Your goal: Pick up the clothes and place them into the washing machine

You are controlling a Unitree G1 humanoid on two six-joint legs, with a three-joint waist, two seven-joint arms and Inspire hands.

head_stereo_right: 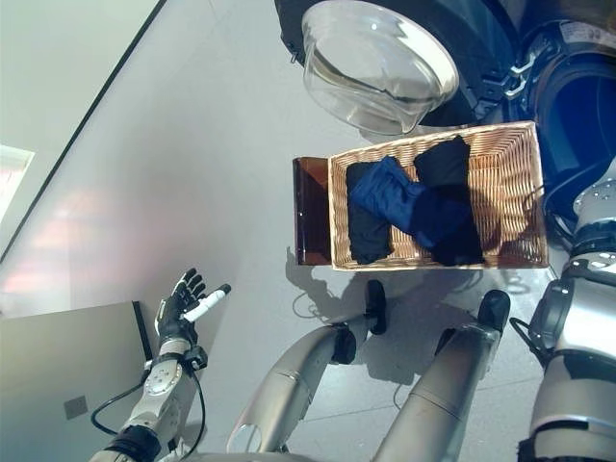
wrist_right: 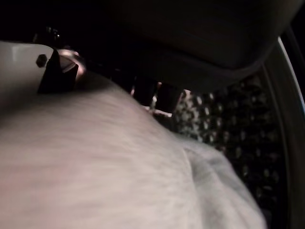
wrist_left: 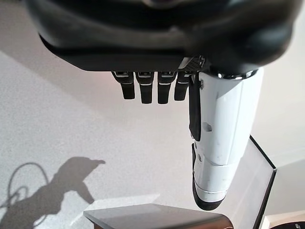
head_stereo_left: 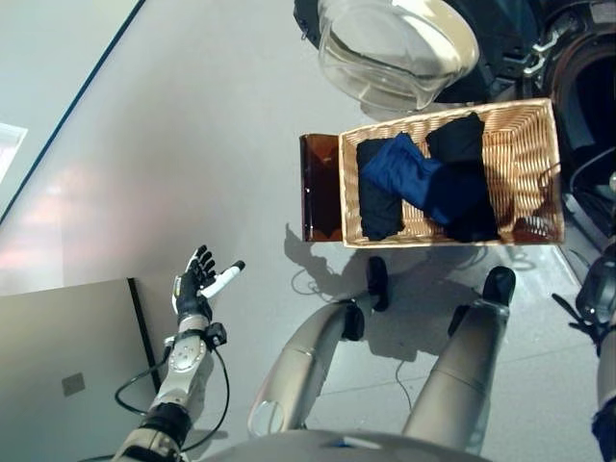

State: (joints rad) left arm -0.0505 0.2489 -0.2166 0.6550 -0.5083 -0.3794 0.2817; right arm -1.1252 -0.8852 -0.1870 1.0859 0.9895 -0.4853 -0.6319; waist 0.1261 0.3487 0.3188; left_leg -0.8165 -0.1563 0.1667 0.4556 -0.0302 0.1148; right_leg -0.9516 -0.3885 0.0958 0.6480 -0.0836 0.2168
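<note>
Left robot hand point(head_stereo_left: 197, 281): held out low over bare floor point(head_stereo_left: 173, 144), well apart from the work; fingers straight and relaxed, white-covered thumb standing off to the side, nothing held. Likely parked there to stay clear of the other arm.
Right robot hand point(wrist_right: 62, 71): seen only in its own wrist view, inside the perforated drum point(wrist_right: 224, 129), resting against a pale fuzzy garment point(wrist_right: 119, 181); cannot tell whether closed on the cloth or merely lying on it, fingers mostly lost in the dark.
Pale fuzzy garment: already within the drum, judged as one item being delivered or just let go.
Remaining clothes: blue garment point(head_stereo_left: 414, 173) draped over dark garments point(head_stereo_left: 462, 144) in the wicker basket point(head_stereo_left: 539, 120), loosely piled, none hanging over the rim.
Wicker basket: raised on a brown stand point(head_stereo_left: 318, 188), just beside the washing machine point(head_stereo_right: 568, 106), presumably to keep the carry short.
Door point(head_stereo_left: 395, 48): glass door swung open above the basket, close to its far rim; an edge to mind when lifting cloth upward.
Open room: wide bare floor on the left; on the right, a narrow lane between basket wall and machine opening.
Grey panel point(head_stereo_left: 67, 366): beside the left forearm, low corner, near but not touching.
</note>
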